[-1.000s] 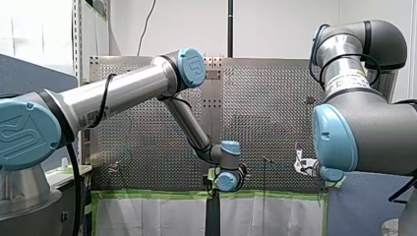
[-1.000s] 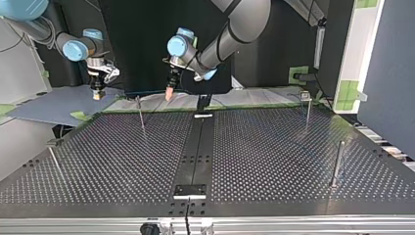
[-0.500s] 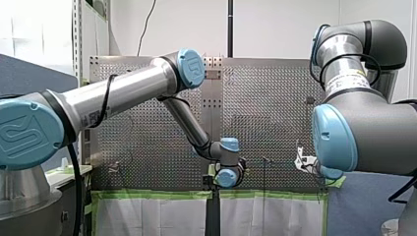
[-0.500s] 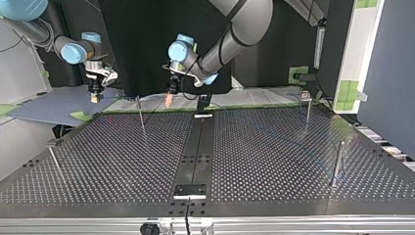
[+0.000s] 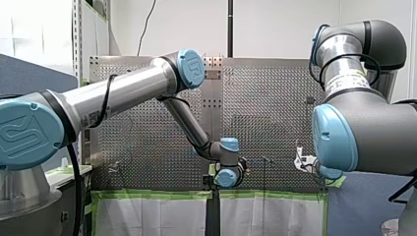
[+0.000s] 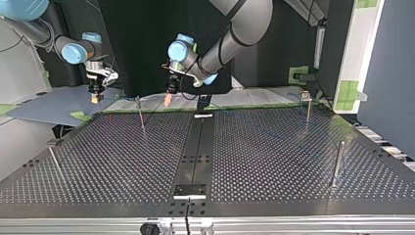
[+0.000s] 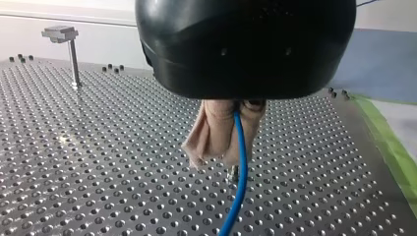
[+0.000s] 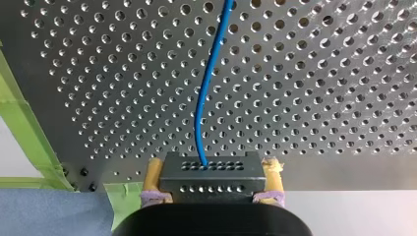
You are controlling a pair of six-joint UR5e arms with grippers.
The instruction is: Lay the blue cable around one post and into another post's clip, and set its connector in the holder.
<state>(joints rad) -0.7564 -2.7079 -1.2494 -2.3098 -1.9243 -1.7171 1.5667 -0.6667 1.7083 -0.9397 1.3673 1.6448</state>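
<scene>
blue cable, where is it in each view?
Left wrist view: blue cable hangs between my left hand's beige pads.
Right wrist view: runs off the connector in my right hand.
Top view: faint strand between both hands.
Front view: too thin to make out.
Shared landmark: the perforated table.

A white wall rises beyond the perforated table, which is edged with green tape.

Thin blue cable runs nearly straight from the black perforated connector, which hangs over the desk's edge.
</scene>
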